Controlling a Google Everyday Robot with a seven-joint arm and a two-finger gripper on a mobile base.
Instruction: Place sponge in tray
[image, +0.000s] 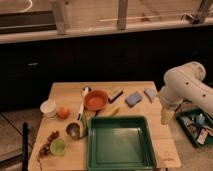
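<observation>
The large green tray (120, 145) lies empty at the front of the wooden table (67, 92). A blue sponge (133, 99) lies flat on the table just behind the tray's far right corner. A second sponge, with a light top and a dark edge (116, 94), lies to its left beside the orange bowl. My gripper (166, 117) hangs at the table's right edge, pointing down, right of the tray's far right corner and in front and to the right of the blue sponge. It holds nothing that I can see.
An orange bowl (96, 100), a grey-blue wedge (150, 94), a banana (110, 111), a white-handled utensil (81, 107), a metal cup (73, 130), a green cup (58, 146), an orange fruit (63, 112) and a white bowl (48, 107) share the table. A green bin (197, 126) with items stands on the right.
</observation>
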